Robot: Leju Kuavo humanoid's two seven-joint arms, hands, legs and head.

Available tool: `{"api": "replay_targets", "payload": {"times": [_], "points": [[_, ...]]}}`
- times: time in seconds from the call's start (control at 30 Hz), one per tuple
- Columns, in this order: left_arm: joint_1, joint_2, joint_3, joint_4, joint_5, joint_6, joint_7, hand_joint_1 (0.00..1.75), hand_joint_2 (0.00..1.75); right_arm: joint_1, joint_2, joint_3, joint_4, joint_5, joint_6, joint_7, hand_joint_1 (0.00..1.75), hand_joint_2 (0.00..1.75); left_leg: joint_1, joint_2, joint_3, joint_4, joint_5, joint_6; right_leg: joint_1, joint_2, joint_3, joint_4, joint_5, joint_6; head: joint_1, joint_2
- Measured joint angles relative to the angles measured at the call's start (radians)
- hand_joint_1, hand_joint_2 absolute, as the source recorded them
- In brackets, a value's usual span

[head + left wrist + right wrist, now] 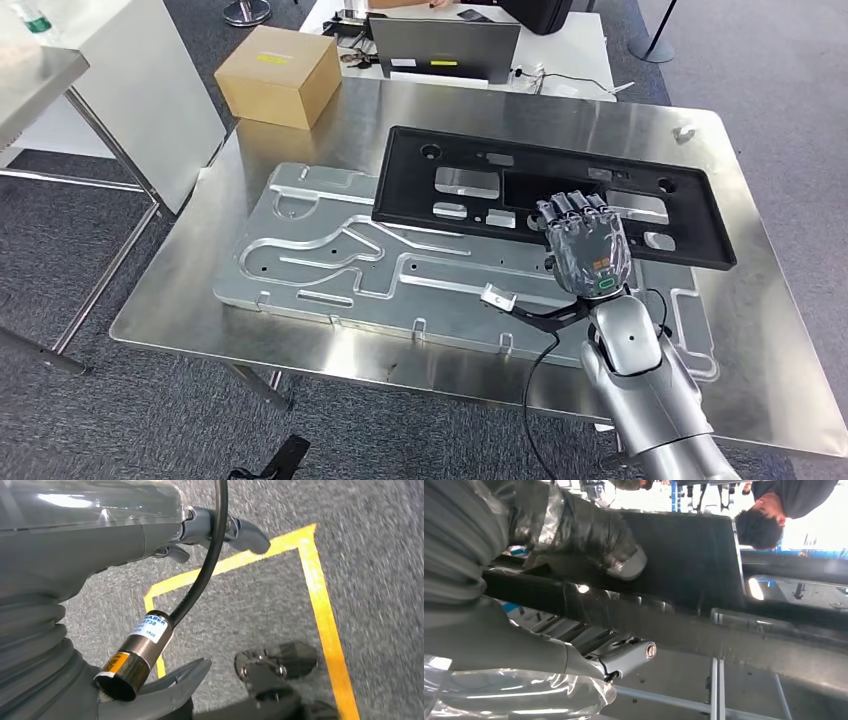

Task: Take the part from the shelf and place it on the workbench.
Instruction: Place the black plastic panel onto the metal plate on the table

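One black plastic part (560,195), a long flat panel with several cut-outs, is held up above the steel tabletop (790,330). Its near-left portion is in the air above the far-right portion of a machined aluminium plate (330,260), which lies flat on the same tabletop. The right robot hand (583,240) is at the part's near edge, about midway along it, fingers curled over the rim onto the top face. In the right wrist view the right robot hand's fingers (589,530) press on one face of the black panel (684,555) and the thumb (624,660) sits on the other side of its edge, so the hand grips the part.

The left robot hand (100,550) hangs over grey carpet (380,545) marked with yellow tape (320,595); its fingers hold nothing and are spread.

Beyond the aluminium plate, at the tabletop's far-left corner, stands a cardboard box (278,75). Farther back, past the part, a grey laptop (445,48) sits on a white table (585,45). A person (784,505) appears beyond the part in the right wrist view.
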Motion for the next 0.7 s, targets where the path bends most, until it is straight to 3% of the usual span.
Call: {"api": "replay_targets", "payload": {"times": [0.3, 0.7], "points": [[0.0, 0.002, 0.0, 0.0, 0.004, 0.015, -0.001, 0.0, 1.75, -0.001, 0.0, 0.0, 0.004, -0.002, 0.0, 0.003, 0.0, 0.0, -0.003, -0.001, -0.001, 0.001, 0.0, 0.006, -0.003, -0.001, 0.004, -0.01, 0.006, 0.011, 0.0, 0.0], [0.002, 0.002, 0.001, 0.0, 0.012, 0.013, 0.001, 0.0, 1.75, -0.007, 0.0, 0.001, 0.024, -0.015, 0.0, -0.004, 0.0, 0.0, -0.002, -0.001, 0.0, 0.001, 0.0, 0.007, -0.002, -0.001, 0.004, -0.01, 0.006, 0.014, 0.0, 0.0]]}}
